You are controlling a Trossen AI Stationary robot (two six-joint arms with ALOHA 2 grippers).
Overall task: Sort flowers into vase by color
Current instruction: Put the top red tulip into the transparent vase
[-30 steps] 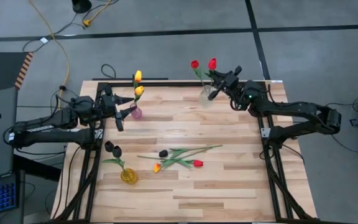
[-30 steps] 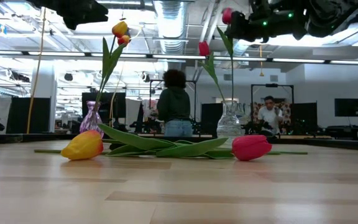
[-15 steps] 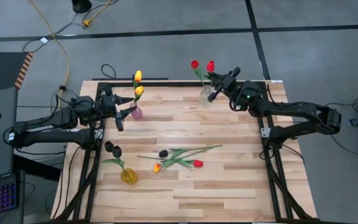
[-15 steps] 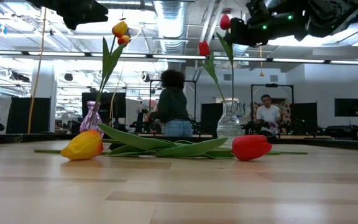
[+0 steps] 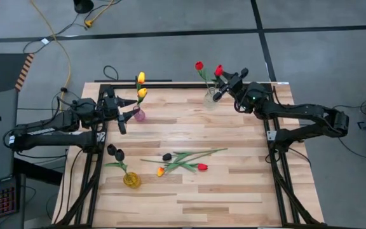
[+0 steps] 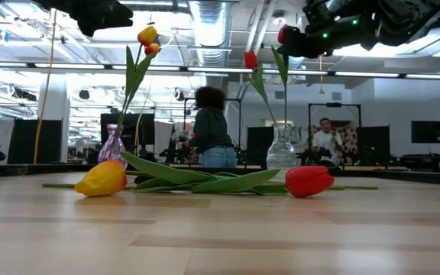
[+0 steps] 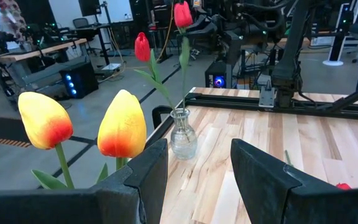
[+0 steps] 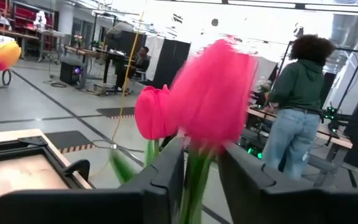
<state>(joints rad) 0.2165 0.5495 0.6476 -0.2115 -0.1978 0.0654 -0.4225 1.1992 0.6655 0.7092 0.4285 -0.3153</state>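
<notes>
A wooden table [image 5: 234,184] is seen from above, with one dark arm at each side. Near the far right corner stands a clear vase [image 5: 210,99] with two red tulips [image 5: 199,65] in it. The right gripper [image 5: 224,86] is held up beside this vase, just under the head of one red tulip [image 5: 218,70]. In the right wrist view, the green stem of that tulip is seen between the two fingers [image 8: 166,180], which are parted a little. It cannot be told if the stem is pinched.

Near the far left corner stands a small purple vase [image 5: 139,115] with two yellow tulips [image 5: 142,93] in it. The left gripper [image 5: 124,119] is held just beside it, with its fingers apart and nothing between them.

A yellow vase [image 5: 131,180] with two black tulips [image 5: 112,151] stands near the left edge. In the middle of the table, three loose tulips [image 5: 183,161] are lying: one black, one yellow and one red.

A person [image 6: 213,130] is seen in the room behind.
</notes>
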